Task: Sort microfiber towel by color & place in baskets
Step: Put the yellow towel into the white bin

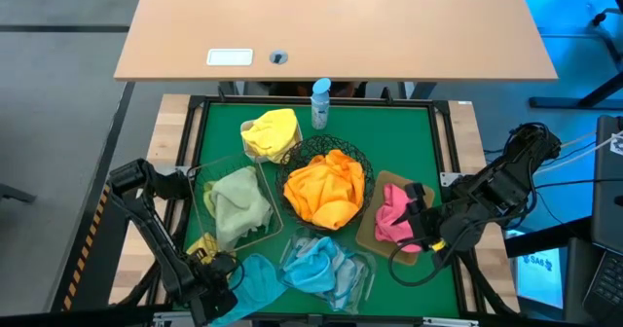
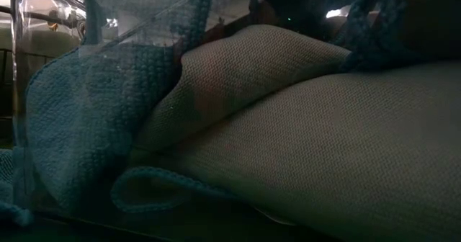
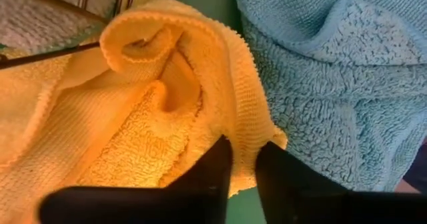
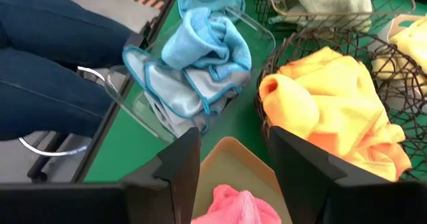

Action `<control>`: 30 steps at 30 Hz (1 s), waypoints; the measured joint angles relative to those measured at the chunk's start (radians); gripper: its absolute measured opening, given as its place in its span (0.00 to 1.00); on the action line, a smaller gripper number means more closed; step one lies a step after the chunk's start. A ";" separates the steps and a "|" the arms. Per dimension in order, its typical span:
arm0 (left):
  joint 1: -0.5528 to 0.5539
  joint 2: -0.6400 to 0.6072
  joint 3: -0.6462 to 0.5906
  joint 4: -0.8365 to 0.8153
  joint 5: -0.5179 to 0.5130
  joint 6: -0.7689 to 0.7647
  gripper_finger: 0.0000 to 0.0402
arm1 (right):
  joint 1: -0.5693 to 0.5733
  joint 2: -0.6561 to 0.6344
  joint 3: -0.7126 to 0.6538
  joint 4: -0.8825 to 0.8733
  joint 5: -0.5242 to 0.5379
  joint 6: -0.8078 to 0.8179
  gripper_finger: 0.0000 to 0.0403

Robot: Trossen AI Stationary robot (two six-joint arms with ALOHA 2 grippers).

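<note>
A yellow microfiber towel [image 3: 133,117] lies crumpled on the green mat [image 1: 409,132] at the near left, beside a loose light blue towel [image 3: 333,84]. My left gripper [image 1: 212,261] points down at the yellow towel and is closing on it. My right gripper [image 4: 233,164] hangs open above the tan tray [image 1: 375,232], which holds a pink towel [image 1: 392,215]; it touches nothing. Orange towels [image 1: 326,191] fill the round black wire bowl [image 1: 362,160]. A pale green towel [image 1: 237,202] lies in the wire basket, and blue towels [image 1: 326,267] in the clear tray. My left gripper has the yellow towel's hemmed edge [image 3: 245,134] between its two fingers [image 3: 213,171], on the side next to the blue towel. The fingers come from above, pointing down. The cloth is folded there, so several layers. The rest of the towel lies slack on the mat.
Another yellow towel [image 1: 271,132] sits in a tub at the far left of the mat, with a blue-capped spray bottle [image 1: 320,103] beside it. A person's legs in jeans [image 4: 53,57] show beyond the table's near edge. Blue and pale cloth [image 2: 252,127] fills the low view.
</note>
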 joint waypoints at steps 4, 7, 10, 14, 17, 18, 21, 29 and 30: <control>0.000 0.000 0.000 0.000 0.004 0.003 0.02 | 0.000 0.000 0.000 -0.031 0.000 0.000 0.44; -0.003 -0.008 -0.001 -0.001 0.010 0.008 0.02 | 0.000 -0.006 0.000 -0.042 0.000 0.000 0.44; -0.003 -0.026 -0.002 -0.002 0.016 0.015 0.01 | 0.000 -0.031 0.000 -0.051 0.008 0.000 0.44; -0.003 -0.080 -0.002 -0.015 0.013 0.018 0.01 | 0.000 -0.100 0.000 -0.053 0.057 0.000 0.44; -0.005 -0.129 -0.002 -0.028 0.003 0.019 0.01 | 0.000 -0.158 0.000 -0.048 0.114 -0.003 0.44; -0.007 -0.146 -0.002 -0.030 -0.005 0.019 0.01 | 0.000 -0.174 0.000 -0.047 0.135 -0.003 0.44; -0.008 -0.196 -0.002 -0.035 -0.017 0.020 0.01 | 0.000 -0.219 -0.017 -0.039 0.194 -0.024 0.44; -0.010 -0.335 -0.002 -0.046 -0.031 0.073 0.00 | 0.000 -0.432 -0.281 0.100 0.265 -0.021 0.44; -0.010 -0.355 -0.002 -0.045 -0.039 0.087 0.00 | 0.000 -0.470 -0.332 0.135 0.267 -0.021 0.44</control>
